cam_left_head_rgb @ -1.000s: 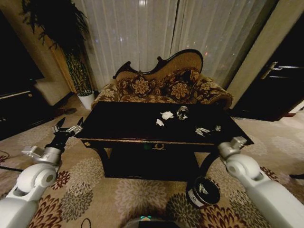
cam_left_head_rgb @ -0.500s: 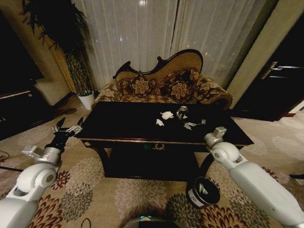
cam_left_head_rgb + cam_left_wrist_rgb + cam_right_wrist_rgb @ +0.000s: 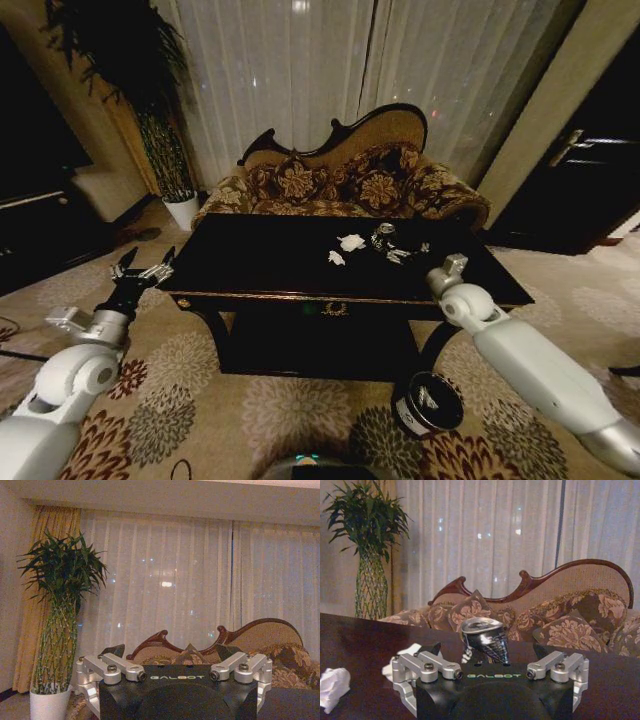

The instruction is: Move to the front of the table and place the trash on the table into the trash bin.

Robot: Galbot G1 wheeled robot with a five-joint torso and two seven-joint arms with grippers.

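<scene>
On the dark glossy table (image 3: 260, 262) lies the trash: a crumpled dark and silver metal can and two white paper wads (image 3: 351, 242) (image 3: 337, 258). My right gripper (image 3: 408, 252) reaches over the table's right half and stands open just short of the can. In the right wrist view the can (image 3: 485, 639) stands upright between the spread fingers of the right gripper (image 3: 490, 652), with no touch visible, and the paper wads (image 3: 332, 687) (image 3: 402, 656) lie off to one side. My left gripper (image 3: 140, 270) is open beside the table's left front corner. The black trash bin (image 3: 428, 402) is on the carpet under the right front corner.
A patterned sofa (image 3: 340, 185) stands right behind the table, before white curtains. A tall plant in a white pot (image 3: 182, 210) is at the back left, by a low dark cabinet (image 3: 40, 225). Floral carpet (image 3: 280, 410) spreads in front of the table.
My right arm has swung left and forward across the table, bringing its gripper from the right front part up to the can. The left arm has stayed still.
</scene>
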